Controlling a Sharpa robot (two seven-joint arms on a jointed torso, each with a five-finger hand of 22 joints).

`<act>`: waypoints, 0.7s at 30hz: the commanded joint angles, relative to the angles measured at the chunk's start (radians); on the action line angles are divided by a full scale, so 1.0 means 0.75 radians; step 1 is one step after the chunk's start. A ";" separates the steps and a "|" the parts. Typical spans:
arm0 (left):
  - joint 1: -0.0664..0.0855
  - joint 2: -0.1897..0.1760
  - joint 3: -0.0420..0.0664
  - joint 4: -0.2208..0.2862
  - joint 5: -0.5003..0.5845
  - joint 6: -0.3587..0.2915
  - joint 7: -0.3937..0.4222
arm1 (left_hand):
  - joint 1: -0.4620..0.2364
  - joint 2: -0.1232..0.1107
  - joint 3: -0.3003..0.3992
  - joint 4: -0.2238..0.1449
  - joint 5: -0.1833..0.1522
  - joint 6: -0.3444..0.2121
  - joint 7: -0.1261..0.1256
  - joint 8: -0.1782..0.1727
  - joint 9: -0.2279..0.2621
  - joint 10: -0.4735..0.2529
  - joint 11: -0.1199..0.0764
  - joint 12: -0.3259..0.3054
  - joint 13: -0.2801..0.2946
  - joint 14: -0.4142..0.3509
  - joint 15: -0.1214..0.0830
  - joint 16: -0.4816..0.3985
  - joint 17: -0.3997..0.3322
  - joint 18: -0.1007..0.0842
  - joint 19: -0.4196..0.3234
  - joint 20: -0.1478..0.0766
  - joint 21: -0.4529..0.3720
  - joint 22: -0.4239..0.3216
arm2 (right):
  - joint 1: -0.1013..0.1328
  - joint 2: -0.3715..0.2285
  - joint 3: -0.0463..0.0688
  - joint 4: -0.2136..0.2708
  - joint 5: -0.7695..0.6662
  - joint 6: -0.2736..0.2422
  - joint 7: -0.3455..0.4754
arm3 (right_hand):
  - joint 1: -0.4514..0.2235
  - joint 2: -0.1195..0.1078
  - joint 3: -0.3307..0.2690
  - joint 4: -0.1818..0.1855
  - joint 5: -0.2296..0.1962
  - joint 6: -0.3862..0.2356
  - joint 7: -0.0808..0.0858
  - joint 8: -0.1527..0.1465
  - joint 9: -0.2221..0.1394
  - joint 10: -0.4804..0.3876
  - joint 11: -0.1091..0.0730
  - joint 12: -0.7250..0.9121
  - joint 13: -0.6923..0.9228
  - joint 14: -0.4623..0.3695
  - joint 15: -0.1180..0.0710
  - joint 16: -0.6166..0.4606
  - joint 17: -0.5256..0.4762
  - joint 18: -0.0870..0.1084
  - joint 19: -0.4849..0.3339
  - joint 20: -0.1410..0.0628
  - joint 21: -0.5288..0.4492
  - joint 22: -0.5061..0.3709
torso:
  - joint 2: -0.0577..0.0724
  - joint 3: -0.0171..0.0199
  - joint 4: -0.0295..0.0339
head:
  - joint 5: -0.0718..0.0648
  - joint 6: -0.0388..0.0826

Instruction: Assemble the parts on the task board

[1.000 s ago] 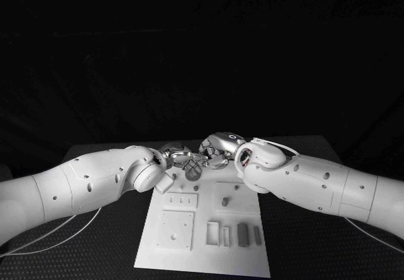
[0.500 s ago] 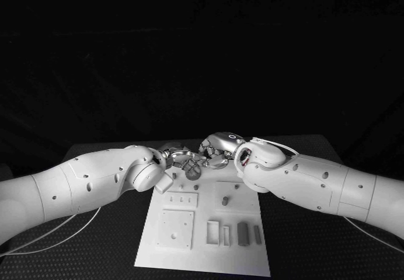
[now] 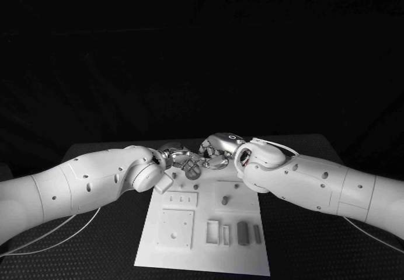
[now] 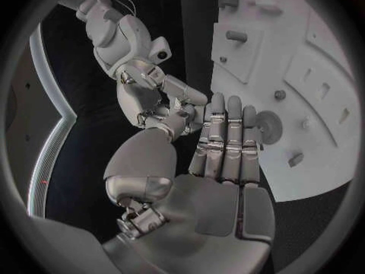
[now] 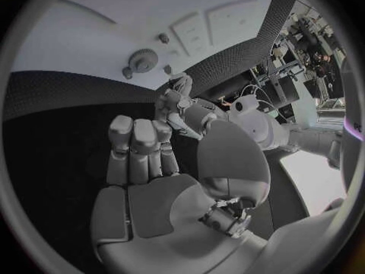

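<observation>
Right now both silver hands are meeting fingertip to fingertip over the far end of the white task board [image 3: 205, 233] on the black table [image 3: 312, 245]. Between them, the left robot hand [image 3: 178, 156] and the right robot hand [image 3: 220, 147] are pinching a small part [image 4: 180, 108], though I cannot tell which one is gripping it. Nearby, a round gear [image 4: 267, 125] is lying on the board.

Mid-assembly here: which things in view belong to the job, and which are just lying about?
Job:
- task board
- gear-shaped part on the board
- upright peg in the board
- dark bar parts beside the white frames
- left robot hand and right robot hand, fingers meeting over the board's far end

Lying about:
- cables on the black table
</observation>
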 commanded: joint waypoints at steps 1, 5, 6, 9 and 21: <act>0.002 0.003 0.004 0.003 -0.016 -0.002 0.013 | -0.014 -0.008 0.033 0.002 -0.010 0.026 -0.017 0.009 0.011 0.014 -0.001 0.007 0.003 0.011 0.000 0.010 0.003 -0.005 0.004 -0.006 0.006 0.024 | -0.005 -0.001 -0.003 -0.004 0.024 0.031 0.018 | -0.015 -0.017 0.004 0.003 0.003 0.091 0.056 0.001 0.043 0.006 0.000 -0.004 0.001 0.005 -0.007 -0.003 -0.002 0.059 0.009 -0.003 0.006 0.001 | 0.000 -0.0003 -0.0016 | 0.002 -0.002; 0.001 0.002 0.004 0.001 -0.022 -0.017 0.012 | -0.018 -0.011 0.049 -0.001 -0.007 0.034 -0.019 0.013 0.017 0.023 -0.004 0.010 0.006 0.019 -0.004 0.016 0.005 -0.006 0.010 -0.009 0.011 0.025 | -0.004 -0.003 -0.004 -0.009 0.061 0.023 0.039 | -0.058 -0.087 -0.042 0.009 0.002 0.032 0.071 -0.036 0.030 -0.011 0.015 -0.016 -0.002 0.000 0.004 -0.010 -0.004 0.059 0.008 -0.001 0.002 0.000 | 0.000 0.0004 -0.0015 | 0.003 -0.001; 0.000 0.002 0.004 0.000 -0.022 -0.019 0.012 | -0.019 -0.011 0.050 -0.001 -0.007 0.035 -0.019 0.013 0.018 0.025 -0.005 0.011 0.007 0.021 -0.005 0.018 0.005 -0.006 0.010 -0.009 0.011 0.026 | -0.004 -0.003 -0.004 -0.011 0.066 0.020 0.043 | -0.066 -0.097 -0.055 0.007 0.004 0.022 0.076 -0.042 0.028 -0.015 0.018 -0.017 -0.002 -0.002 0.007 -0.011 -0.004 0.059 0.007 -0.001 0.001 0.000 | 0.000 0.0006 -0.0015 | 0.003 -0.001; -0.001 0.001 0.004 -0.004 -0.028 -0.023 0.008 | -0.022 -0.010 0.055 -0.001 -0.009 0.039 -0.021 0.015 0.021 0.029 -0.006 0.013 0.008 0.025 -0.007 0.021 0.007 -0.007 0.013 -0.011 0.013 0.026 | -0.004 -0.011 -0.004 -0.009 0.087 0.000 0.056 | -0.107 -0.147 -0.138 -0.004 0.007 -0.101 0.110 -0.111 0.000 -0.049 0.050 -0.031 -0.004 -0.021 0.035 -0.021 -0.003 0.059 -0.011 -0.001 -0.008 -0.001 | 0.000 0.0011 -0.0005 | 0.003 0.000; -0.001 -0.026 0.004 -0.014 -0.079 0.047 -0.014 | -0.028 -0.004 0.066 -0.009 -0.006 0.044 -0.023 0.018 0.031 0.038 -0.009 0.015 0.012 0.033 -0.011 0.028 0.009 -0.011 0.012 -0.015 0.017 0.027 | -0.005 -0.125 -0.004 -0.012 0.287 -0.160 0.216 | -0.167 -0.205 -0.335 0.021 0.043 -0.268 0.183 -0.193 -0.032 -0.146 0.122 -0.034 -0.015 -0.092 0.107 -0.043 0.002 0.059 -0.085 0.026 -0.055 -0.005 | 0.000 0.0014 -0.0011 | 0.006 -0.004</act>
